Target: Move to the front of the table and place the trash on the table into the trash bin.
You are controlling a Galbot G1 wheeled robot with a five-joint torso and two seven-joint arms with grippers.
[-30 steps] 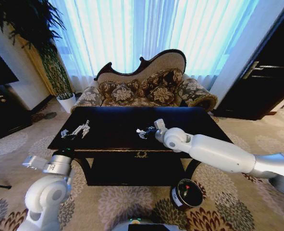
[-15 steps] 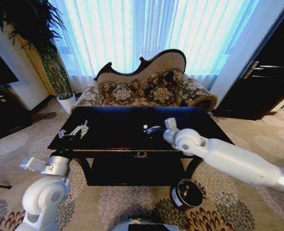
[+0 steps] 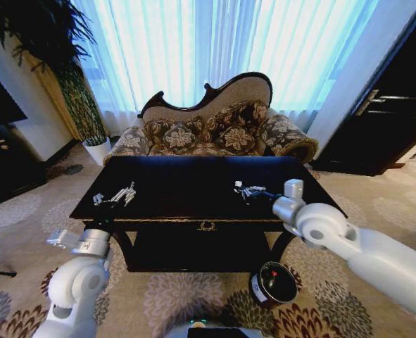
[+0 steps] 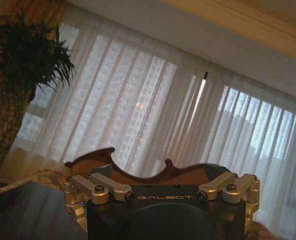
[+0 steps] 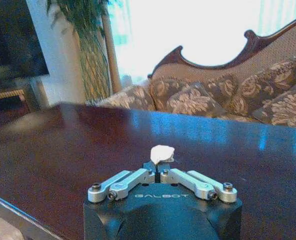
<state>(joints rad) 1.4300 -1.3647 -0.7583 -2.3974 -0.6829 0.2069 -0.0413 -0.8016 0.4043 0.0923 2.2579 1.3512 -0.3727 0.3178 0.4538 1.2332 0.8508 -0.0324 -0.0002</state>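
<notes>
The right end effector [image 3: 248, 189] reaches over the table [image 3: 193, 179] toward its right edge, roughly midway between front and back edges. Its fingers [image 5: 160, 169] are pinched together on a small white paper wad [image 5: 162, 153], which sticks out just past the tips, lifted clear of the dark glossy top. In the head view that wad is a small white spot at the tips of the metal fingers.

The left end effector [image 3: 114, 196] hangs near the table's front left corner, above the surface, with its arm bent low in front of the table edge. In the left wrist view its linkages [image 4: 97, 187] are spread well apart to either side of the housing, so the fingers stand wide with nothing between them.

The trash bin [image 3: 273, 283] stands on the patterned carpet below the table's front right corner, close to the carved leg, a dark cylinder with a white patch and a red mark visible inside its rim.
</notes>
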